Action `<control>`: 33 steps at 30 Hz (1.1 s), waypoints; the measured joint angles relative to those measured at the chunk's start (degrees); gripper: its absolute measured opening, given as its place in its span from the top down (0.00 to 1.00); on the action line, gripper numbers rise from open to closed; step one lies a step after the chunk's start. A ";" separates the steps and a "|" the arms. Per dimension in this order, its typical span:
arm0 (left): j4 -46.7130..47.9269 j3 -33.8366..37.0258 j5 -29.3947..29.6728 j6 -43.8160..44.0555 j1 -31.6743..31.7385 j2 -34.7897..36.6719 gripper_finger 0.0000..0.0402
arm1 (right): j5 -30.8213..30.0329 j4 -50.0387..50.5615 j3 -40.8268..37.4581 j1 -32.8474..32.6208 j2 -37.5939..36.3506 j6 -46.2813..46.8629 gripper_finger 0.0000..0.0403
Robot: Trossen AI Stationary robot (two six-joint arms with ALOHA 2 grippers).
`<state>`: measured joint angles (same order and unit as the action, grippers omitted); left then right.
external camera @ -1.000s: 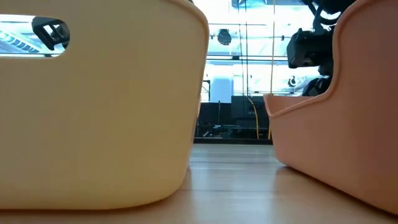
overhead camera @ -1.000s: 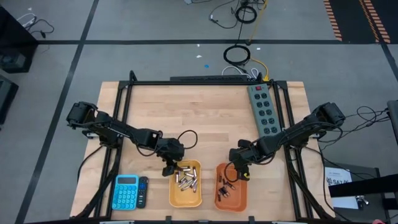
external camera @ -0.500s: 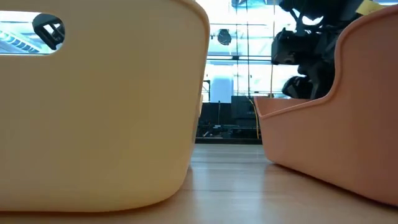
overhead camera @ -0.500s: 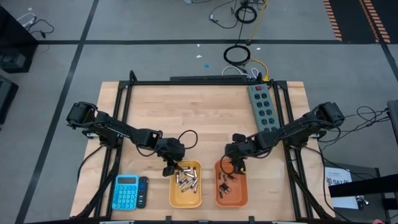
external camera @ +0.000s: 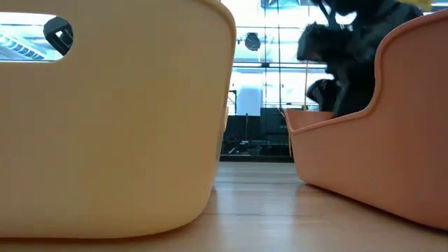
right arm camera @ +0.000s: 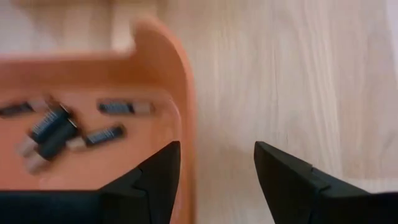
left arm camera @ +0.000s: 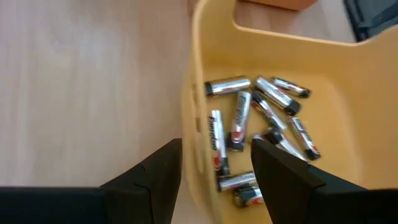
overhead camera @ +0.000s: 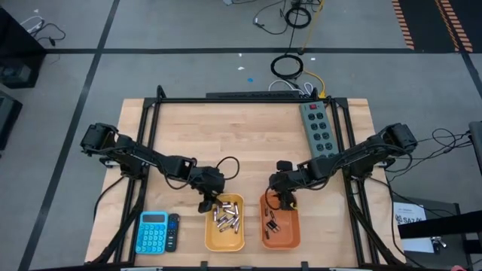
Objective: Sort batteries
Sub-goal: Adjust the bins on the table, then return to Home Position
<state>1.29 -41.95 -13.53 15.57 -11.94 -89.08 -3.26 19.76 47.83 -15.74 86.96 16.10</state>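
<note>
Right gripper (overhead camera: pixel 282 202) shifted left, jaws apart, left gripper (overhead camera: pixel 205 205) apart, silvery batteries (overhead camera: pixel 225 217).

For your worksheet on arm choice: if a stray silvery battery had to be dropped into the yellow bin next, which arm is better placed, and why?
Left. The left gripper hovers at the yellow bin's far rim, jaws open and empty, above the silvery batteries. The right gripper is over the orange bin of dark batteries.

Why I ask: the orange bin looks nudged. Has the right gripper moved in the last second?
Yes. The right gripper has moved leftward, away from the power strip, to the orange bin's far-left rim.
</note>
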 joint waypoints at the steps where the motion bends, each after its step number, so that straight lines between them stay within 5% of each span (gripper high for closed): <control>1: 0.14 -0.05 0.97 -0.31 -0.03 0.00 0.50 | -0.16 -0.19 0.94 -0.22 -0.01 -0.53 0.51; 6: 1.96 -0.70 6.61 -3.91 -0.02 -0.02 0.50 | -2.60 0.67 5.33 -2.11 -0.07 -4.54 0.51; 15: -0.77 -1.18 4.50 -8.46 -0.69 1.65 0.50 | -5.89 2.25 7.44 -3.88 -4.66 -8.25 0.51; 22: 4.34 -1.33 5.11 -9.34 -0.62 9.77 0.50 | -7.71 -0.46 4.61 -3.85 -12.09 -8.80 0.51; 28: 4.96 1.36 13.93 -15.39 -1.53 18.44 0.50 | -8.58 -5.32 -1.97 -3.00 -19.14 -11.62 0.51; 33: -0.70 8.17 17.23 -14.82 -1.70 25.49 0.53 | -8.59 -21.00 -15.51 -0.05 -27.64 -11.68 0.52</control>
<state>0.59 -33.78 3.70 0.75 -13.64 -63.59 -11.86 -1.24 32.32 -15.79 59.32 4.43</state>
